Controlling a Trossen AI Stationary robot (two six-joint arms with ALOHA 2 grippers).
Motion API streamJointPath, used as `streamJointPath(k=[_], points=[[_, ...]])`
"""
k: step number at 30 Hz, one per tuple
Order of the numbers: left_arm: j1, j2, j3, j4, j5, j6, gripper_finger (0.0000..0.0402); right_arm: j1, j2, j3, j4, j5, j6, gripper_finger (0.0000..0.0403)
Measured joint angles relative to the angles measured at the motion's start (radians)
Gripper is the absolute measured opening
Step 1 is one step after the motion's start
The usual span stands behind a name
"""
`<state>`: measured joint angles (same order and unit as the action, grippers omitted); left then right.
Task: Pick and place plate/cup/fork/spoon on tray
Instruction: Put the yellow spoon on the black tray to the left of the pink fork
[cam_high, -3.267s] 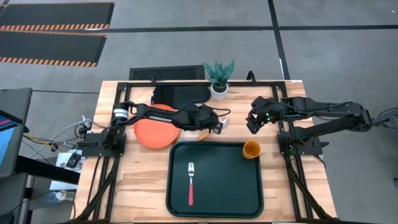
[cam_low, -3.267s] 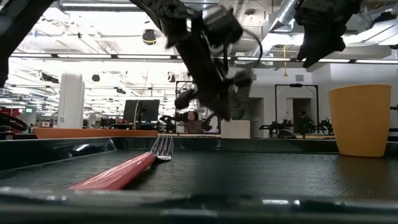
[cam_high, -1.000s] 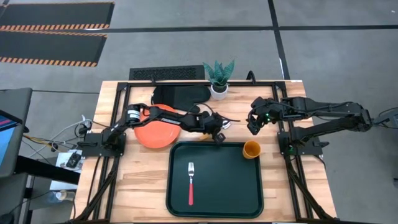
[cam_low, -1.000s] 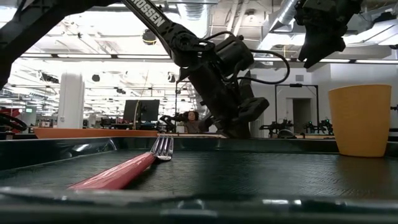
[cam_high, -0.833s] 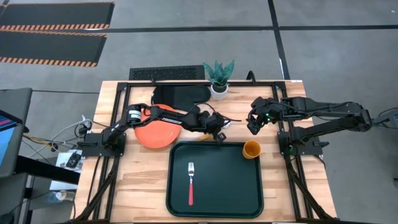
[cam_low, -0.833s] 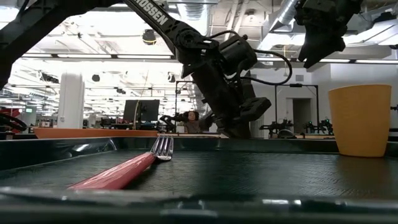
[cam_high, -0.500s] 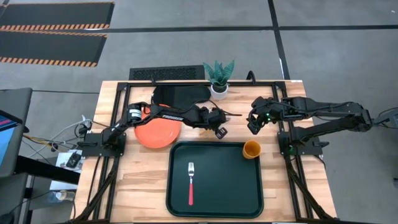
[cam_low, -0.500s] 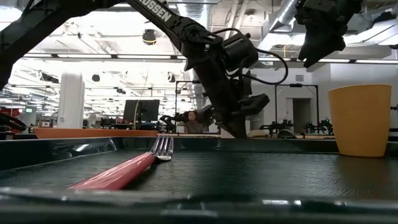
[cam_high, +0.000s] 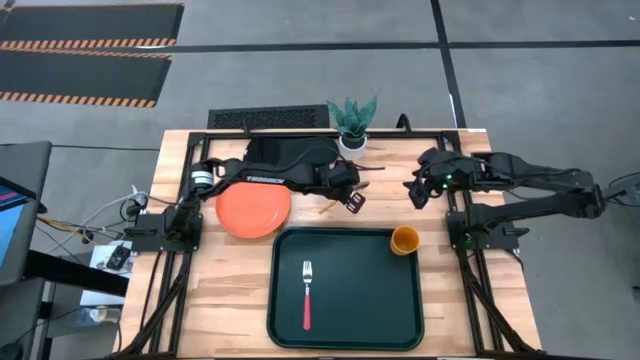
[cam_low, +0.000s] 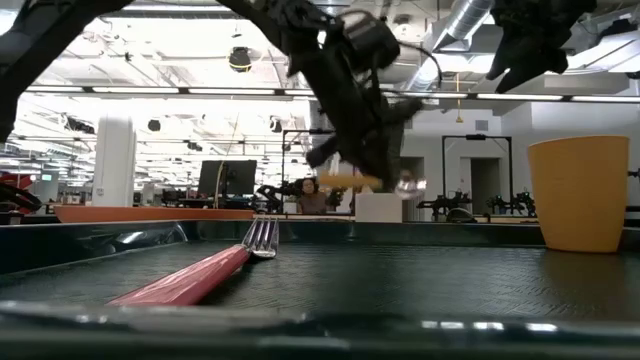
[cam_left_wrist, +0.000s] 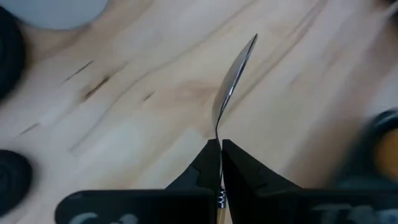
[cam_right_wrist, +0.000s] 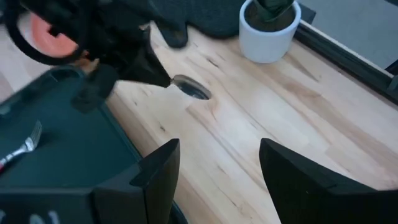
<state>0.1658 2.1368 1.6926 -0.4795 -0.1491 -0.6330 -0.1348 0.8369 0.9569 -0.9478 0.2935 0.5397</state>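
My left gripper (cam_high: 347, 202) is shut on the spoon (cam_low: 372, 182), which has a yellow handle and a silver bowl, above the wood just beyond the tray's far rim. The orange-red plate (cam_high: 253, 210) lies flat on the table left of the tray (cam_high: 370, 300). The fork (cam_high: 307, 295) lies in the tray. The orange cup (cam_high: 404, 240) stands upright in the tray's far right corner. My right gripper (cam_high: 418, 190) hovers open and empty over the table's far right. My left gripper pinches the spoon at its neck (cam_left_wrist: 217, 132) between its two fingertips. The fingers slant down from the table's left. The bowl (cam_left_wrist: 235, 71) sticks out beyond the tips and the handle (cam_low: 345, 181) runs back toward the left. The spoon is lifted clear of the table, about level.
A white pot with a green plant (cam_high: 351, 143) and a black oven mitt (cam_high: 290, 153) sit at the table's far edge, behind my left arm. Bare wood lies between the two grippers (cam_right_wrist: 261, 124).
My left gripper has risen and drawn back from the tray's far rim toward the far edge, taking the spoon up off the table. My right gripper has shifted a little toward the table's right edge, staying open.
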Motion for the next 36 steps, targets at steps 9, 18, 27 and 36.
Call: streamJointPath(k=[9,18,27,36], points=[[-0.118,-0.166,0.002,-0.131,-0.043,-0.283,0.0,-0.005,-0.055,0.0,-0.004,0.0,0.001,0.0244],[-0.368,-0.295,-0.118,-0.093,-0.141,-0.683,0.0,-0.002,-0.052,0.0,0.0,-0.008,-0.014,0.0244],[-0.686,-0.472,-0.424,-0.015,-0.471,-1.292,0.0,-0.002,-0.052,0.0,0.008,-0.014,-0.017,0.0244],[-0.887,-0.502,-0.666,0.116,-0.612,-1.611,0.0,-0.005,-0.052,0.0,0.017,-0.015,-0.017,0.0244]])
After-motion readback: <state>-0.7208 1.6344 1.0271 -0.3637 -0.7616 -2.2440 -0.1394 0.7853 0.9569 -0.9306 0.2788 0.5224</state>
